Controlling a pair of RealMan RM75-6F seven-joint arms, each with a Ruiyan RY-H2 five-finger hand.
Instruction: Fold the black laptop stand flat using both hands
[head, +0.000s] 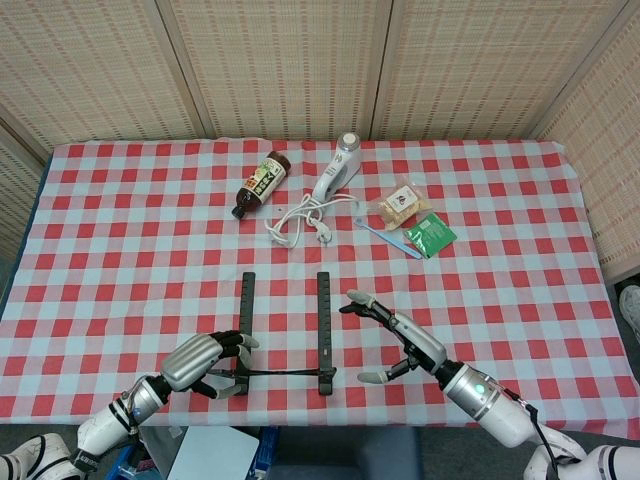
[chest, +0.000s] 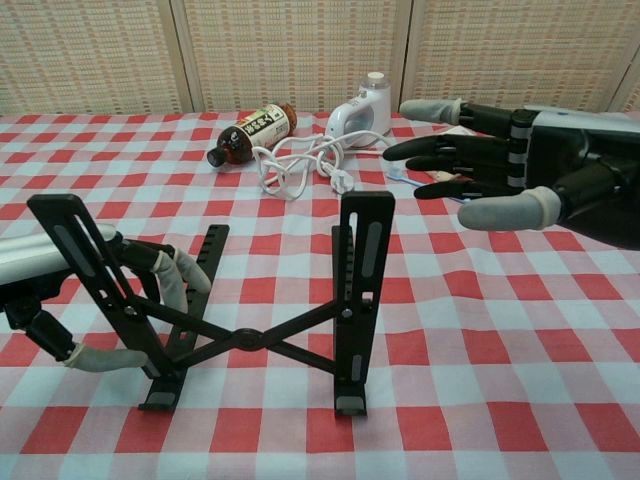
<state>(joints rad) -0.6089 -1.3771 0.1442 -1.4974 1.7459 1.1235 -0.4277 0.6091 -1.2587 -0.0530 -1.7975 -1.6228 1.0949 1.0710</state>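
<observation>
The black laptop stand (head: 282, 338) stands unfolded near the table's front edge, its two rails (chest: 362, 290) raised and joined by crossed struts (chest: 245, 338). My left hand (head: 205, 360) is at the left rail's near end. In the chest view its fingers (chest: 172, 275) curve past the left upright and its thumb lies low by the foot, with a wide gap between them. My right hand (chest: 490, 180) hovers to the right of the right rail with its fingers spread, holding nothing and apart from the stand (head: 400, 345).
At the back of the checked tablecloth lie a brown bottle (head: 261, 183), a white handheld device (head: 336, 170) with its coiled cable (head: 300, 215), a snack packet (head: 403, 203) and a green packet (head: 430, 235). The table's front edge runs just below the stand.
</observation>
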